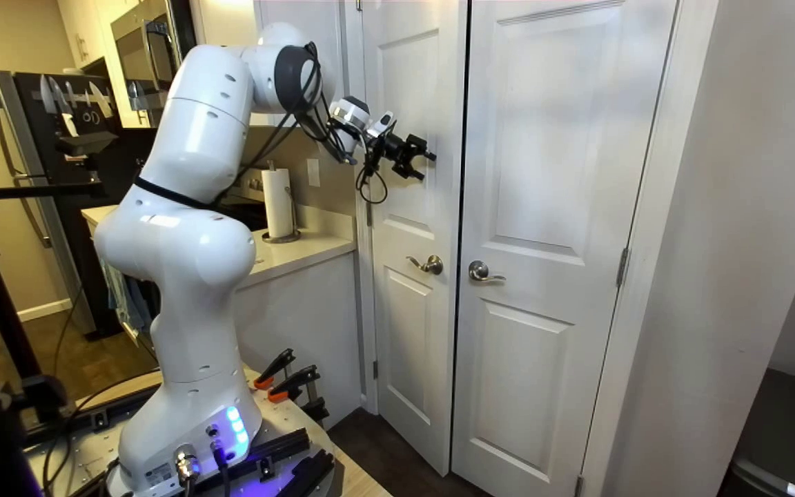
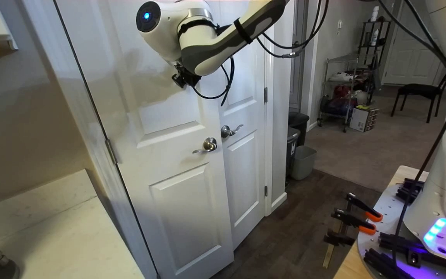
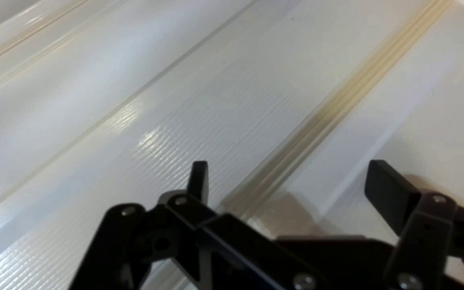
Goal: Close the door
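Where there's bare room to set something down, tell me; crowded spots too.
Bare counter: between the paper towel roll and backsplash; bare floor, between the ajar door and clamps. Crowded: the robot's table, with the arm base and black rails.

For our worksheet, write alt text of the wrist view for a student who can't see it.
Black robot fingers, spread apart at the bottom edge, face a white panelled door. Behind them, moulding slants toward the upper right; whether they touch the door is unclear.

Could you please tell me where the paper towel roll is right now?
In an exterior view, the paper towel roll stands upright on the counter, left of centre, between the robot's arm and the left door leaf.
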